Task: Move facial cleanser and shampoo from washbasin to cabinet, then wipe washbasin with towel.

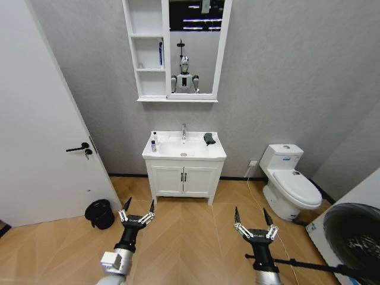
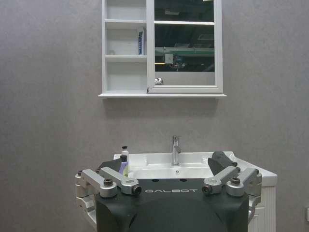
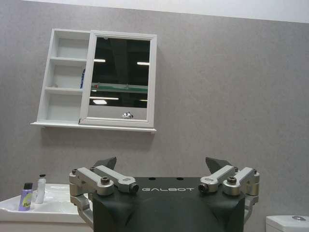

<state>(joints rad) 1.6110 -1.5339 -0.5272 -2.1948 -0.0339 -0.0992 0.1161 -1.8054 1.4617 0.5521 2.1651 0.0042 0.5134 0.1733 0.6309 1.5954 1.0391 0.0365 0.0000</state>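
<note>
Both grippers are held high above the wood floor with fingers spread and nothing held: the left gripper (image 1: 138, 208) and the right gripper (image 1: 255, 219). Well ahead of them, the white ceramic washbasin (image 1: 184, 155) carries two small upright bottles (image 1: 154, 142) on the left-gripper side and the dark grey towel (image 1: 209, 139) opposite. Higher up hangs the white cabinet (image 1: 148, 50), about as wide as it is tall

We're looking at a small bathroom: grey textured wall (image 1: 285, 71), herringbone wood floor (image 1: 190, 237), white door (image 1: 41, 119) with black handle, white toilet (image 1: 288, 181), black bin (image 1: 100, 214) by the door.
</note>
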